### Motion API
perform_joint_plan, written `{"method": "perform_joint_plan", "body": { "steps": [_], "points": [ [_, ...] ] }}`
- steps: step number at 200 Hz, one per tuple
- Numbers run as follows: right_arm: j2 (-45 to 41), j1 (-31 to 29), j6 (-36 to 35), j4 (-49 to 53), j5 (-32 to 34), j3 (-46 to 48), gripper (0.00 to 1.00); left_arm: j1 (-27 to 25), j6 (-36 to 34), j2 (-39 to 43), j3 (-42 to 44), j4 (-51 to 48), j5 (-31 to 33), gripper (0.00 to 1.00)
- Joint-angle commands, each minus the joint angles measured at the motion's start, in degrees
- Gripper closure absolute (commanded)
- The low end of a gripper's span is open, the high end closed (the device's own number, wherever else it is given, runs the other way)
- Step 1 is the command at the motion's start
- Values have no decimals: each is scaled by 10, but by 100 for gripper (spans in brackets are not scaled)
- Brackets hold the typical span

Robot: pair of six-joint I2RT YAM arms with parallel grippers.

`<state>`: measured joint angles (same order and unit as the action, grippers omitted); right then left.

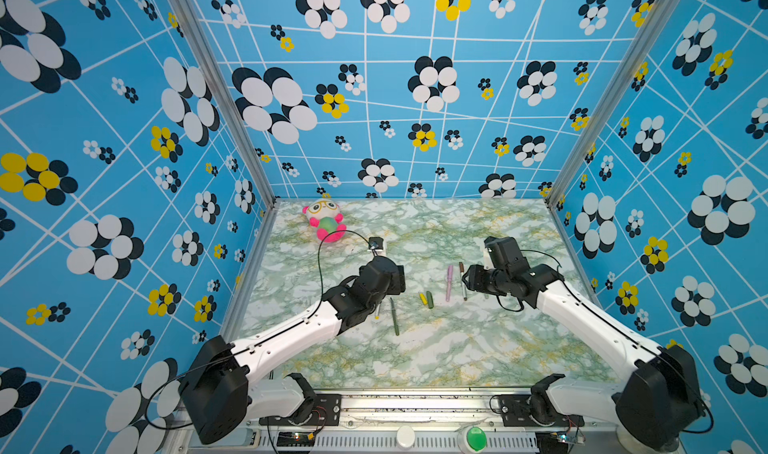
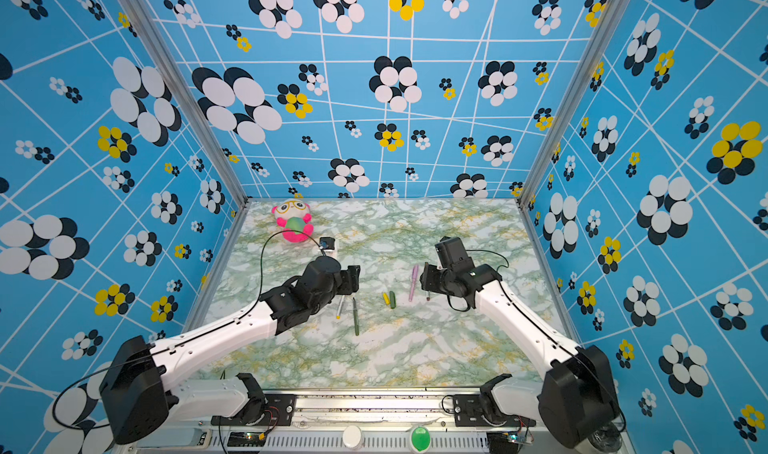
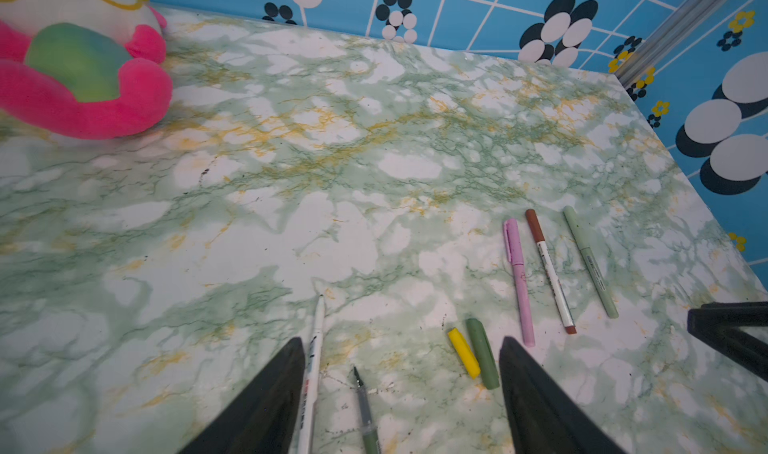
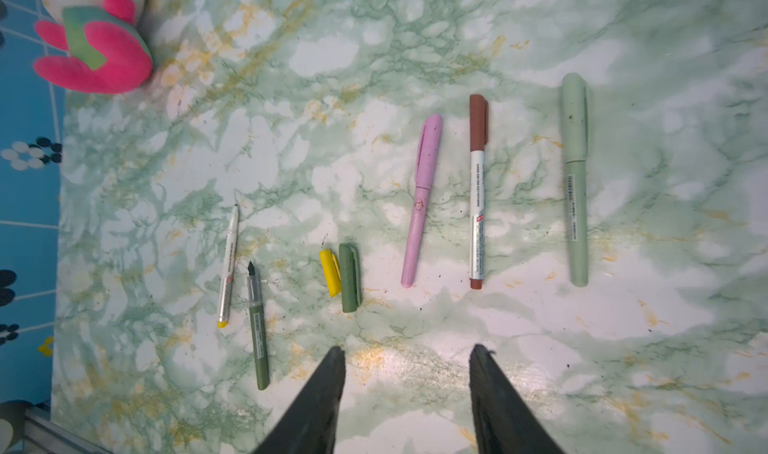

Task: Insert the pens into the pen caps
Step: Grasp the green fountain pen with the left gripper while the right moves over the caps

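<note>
With 3 pens capped, 2 remain, I judge; next I must pinch 1 bare pen and line its tip up with its cap. My left jaws hang wide and empty above the dark green pen (image 3: 365, 414) and white pen (image 3: 314, 348) on the desk (image 3: 374, 182). My right jaws are parted, empty. Farther off, the yellow cap (image 3: 464, 353) touches the dark green cap (image 3: 483, 353); beyond lie the pink pen (image 3: 518, 281), brown-capped pen (image 3: 550, 271) and pale green pen (image 3: 590, 260).
</note>
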<state>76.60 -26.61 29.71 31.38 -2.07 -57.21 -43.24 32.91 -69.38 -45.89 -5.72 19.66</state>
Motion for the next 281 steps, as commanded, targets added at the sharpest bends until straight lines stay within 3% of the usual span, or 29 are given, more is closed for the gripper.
{"method": "perform_joint_plan", "body": {
  "steps": [1,46,124,209,281],
  "points": [
    [57,-25,-30,41,40,-50,50,24,0,54,51,19,-55,21],
    [177,-44,-43,51,66,-101,51,47,31,124,115,-1,-77,20],
    [292,-50,-60,43,80,-134,59,81,65,140,162,-8,-112,21],
    [328,-50,-83,31,96,-140,68,92,72,133,161,-5,-124,21],
    [265,-50,-83,46,95,-138,62,97,75,107,153,-15,-127,20]
  ]
}}
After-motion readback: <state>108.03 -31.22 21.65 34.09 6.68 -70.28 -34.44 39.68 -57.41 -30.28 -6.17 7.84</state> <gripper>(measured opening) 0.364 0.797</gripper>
